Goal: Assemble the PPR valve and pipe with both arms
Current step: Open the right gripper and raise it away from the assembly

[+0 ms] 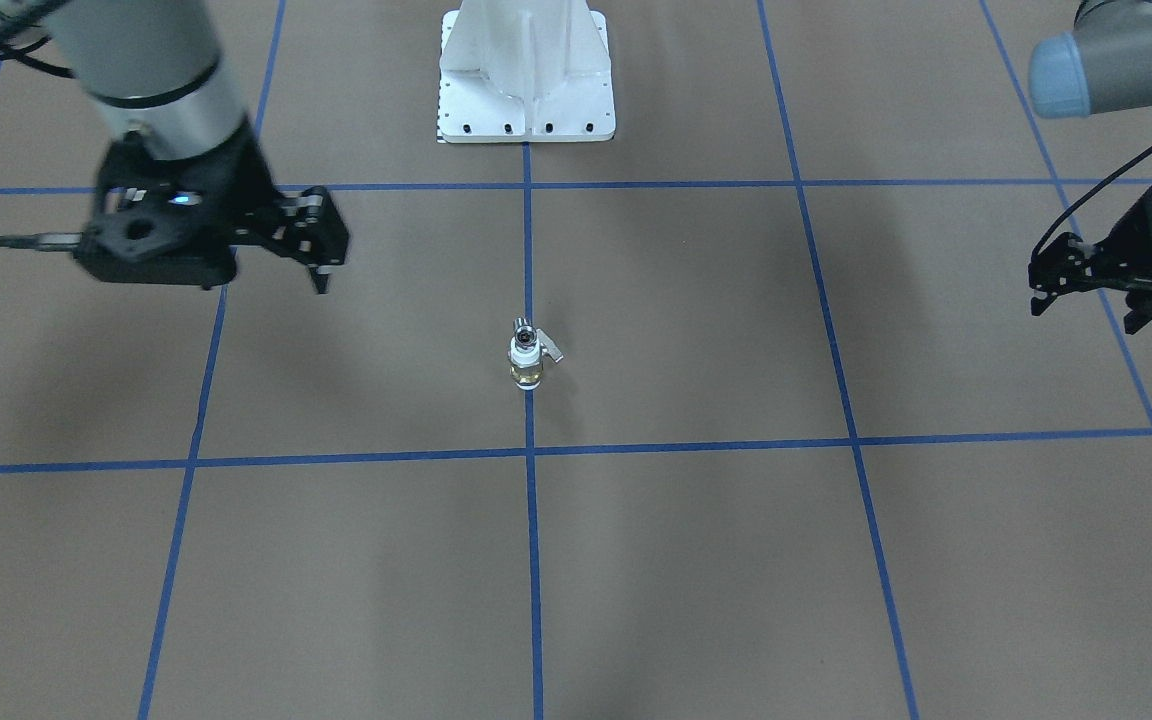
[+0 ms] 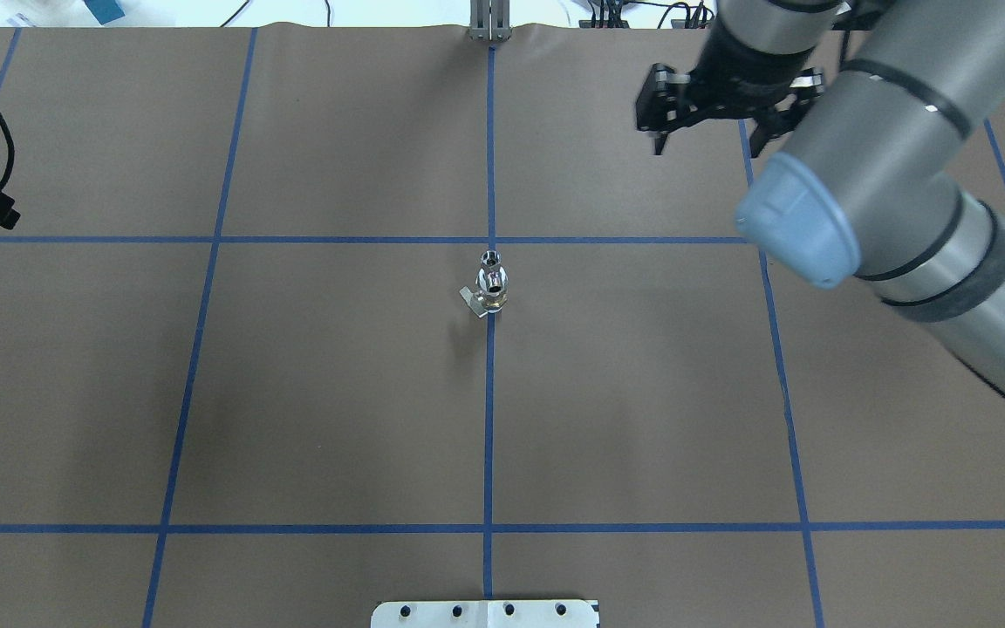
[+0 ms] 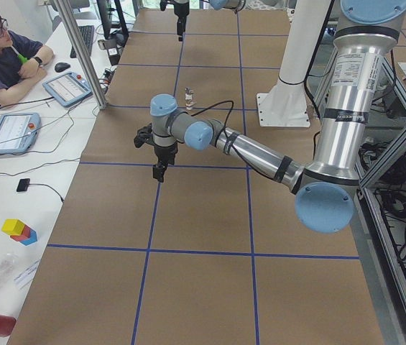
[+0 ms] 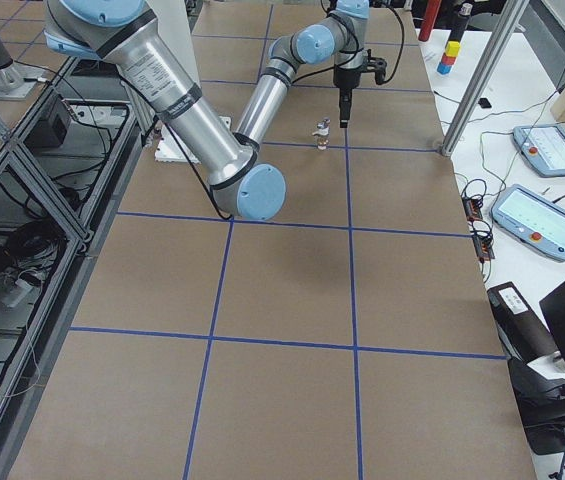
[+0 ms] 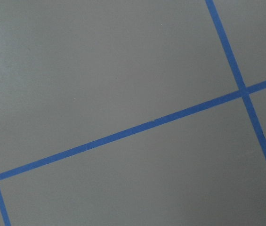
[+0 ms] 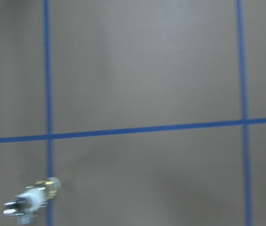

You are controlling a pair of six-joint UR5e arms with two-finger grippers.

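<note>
- The right claw [image 2: 710, 138] is hanging in the upper right of the overhead view with its jaws spread wide and nothing between them.
- The left claw [image 1: 1084, 312] is hovering at the right edge of the front view, also gaping open and holding nothing. The overhead view is catching only a sliver of it at the far left edge.
- Both claws are sitting well apart from the parts, one out to each side.
- The valve [image 1: 525, 360] is standing upright at the middle of the frame, on the centre blue tape line [image 1: 533, 560], with its small lever sticking out sideways.
- The pipe [image 1: 523, 329] is sitting on top of the valve, touching it, and the two are looking like one joined piece.
- Judging by that, the joining is looking done, with at most pulling the arms clear left. How firmly the parts are seated is too small to tell.
- Around them, the brown table [image 1: 786, 600] is showing only tape lines and the white base [image 1: 526, 100] at top centre.
- Nothing is standing between the claws and the parts.
- A person [image 3: 1, 61] is sitting at a side desk beside tablets [image 3: 66, 88] in the upper left of the left-side view.
</note>
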